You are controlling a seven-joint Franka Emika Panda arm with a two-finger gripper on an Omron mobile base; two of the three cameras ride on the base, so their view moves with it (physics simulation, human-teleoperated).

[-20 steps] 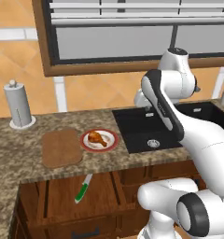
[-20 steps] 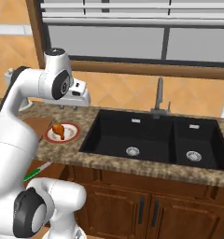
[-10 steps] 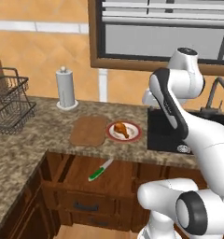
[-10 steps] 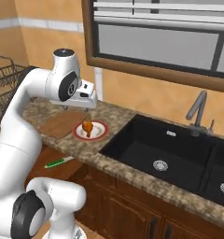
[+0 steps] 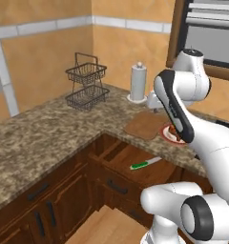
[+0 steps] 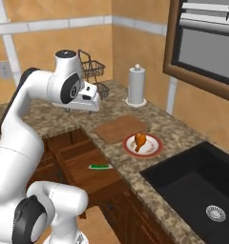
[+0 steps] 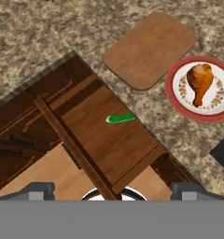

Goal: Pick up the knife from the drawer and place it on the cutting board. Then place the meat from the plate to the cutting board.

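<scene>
In your hand view, the drawer (image 7: 109, 140) stands pulled open across the middle of the frame, reddish-brown wood with a flat bottom. The knife (image 7: 120, 118) lies flat on that bottom near the centre; you see mostly its bright green handle. Toward the upper middle, the cutting board (image 7: 149, 49) sits bare on the table, brown with rounded corners. Just beside it, at the right edge, the plate (image 7: 179, 100) is white with a red rim and carries the meat (image 7: 199, 82), a glossy orange-brown drumstick.
</scene>
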